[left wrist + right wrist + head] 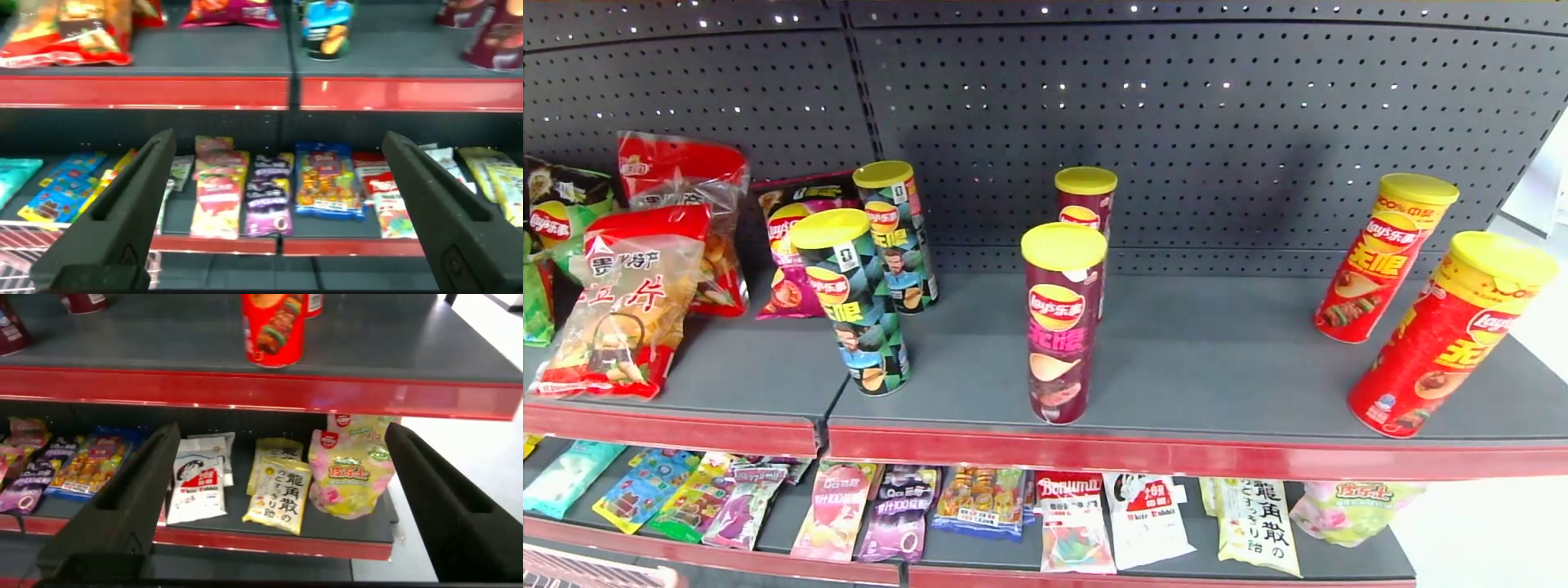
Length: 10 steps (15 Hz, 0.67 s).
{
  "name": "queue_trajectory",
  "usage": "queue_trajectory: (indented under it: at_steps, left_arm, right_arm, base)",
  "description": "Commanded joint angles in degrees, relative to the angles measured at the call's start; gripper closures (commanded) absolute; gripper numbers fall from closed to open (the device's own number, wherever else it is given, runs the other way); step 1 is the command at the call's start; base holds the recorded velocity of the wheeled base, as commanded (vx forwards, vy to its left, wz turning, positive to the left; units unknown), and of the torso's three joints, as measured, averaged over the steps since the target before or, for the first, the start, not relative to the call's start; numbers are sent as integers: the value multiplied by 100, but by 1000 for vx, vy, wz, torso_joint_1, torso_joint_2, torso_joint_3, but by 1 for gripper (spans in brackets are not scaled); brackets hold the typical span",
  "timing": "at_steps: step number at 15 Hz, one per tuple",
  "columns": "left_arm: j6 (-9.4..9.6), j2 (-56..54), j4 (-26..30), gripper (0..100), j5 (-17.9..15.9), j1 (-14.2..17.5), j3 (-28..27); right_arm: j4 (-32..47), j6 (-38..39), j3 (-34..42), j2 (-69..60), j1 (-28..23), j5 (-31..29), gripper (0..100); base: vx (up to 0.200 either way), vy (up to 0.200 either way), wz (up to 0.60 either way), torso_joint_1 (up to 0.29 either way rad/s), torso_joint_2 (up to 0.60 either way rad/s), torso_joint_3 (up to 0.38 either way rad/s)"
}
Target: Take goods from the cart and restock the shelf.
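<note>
On the upper shelf (1192,359) stand two teal chip cans (858,302), two maroon cans (1062,318) and two red cans (1454,335), all upright with yellow lids. My left gripper (278,143) hangs open and empty in front of the lower shelf, below the teal can (327,28). My right gripper (282,429) is also open and empty, level with the lower shelf and below a red can (274,327). A corner of the cart (572,567) shows as red wire at the lower left.
Snack bags (629,302) lean at the left end of the upper shelf. The lower shelf (1347,563) holds several candy and snack packets lying flat. A red front lip (1176,453) edges the upper shelf. Bare shelf lies between the maroon and red cans.
</note>
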Motion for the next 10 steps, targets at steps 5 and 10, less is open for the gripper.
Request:
queue_trajectory:
  at_steps: [5, 10]
  left_arm:
    - [0, 7, -1, 0, -1, 1, 0]
    - [8, 7, -1, 0, -1, 1, 0]
  right_arm:
    - [4, 3, 0, 7, 4, 4, 0]
    - [-4, -6, 0, 7, 4, 4, 0]
  base:
    - [0, 160, 0, 3, 3, 1]
    - [0, 0, 0, 0, 0, 0]
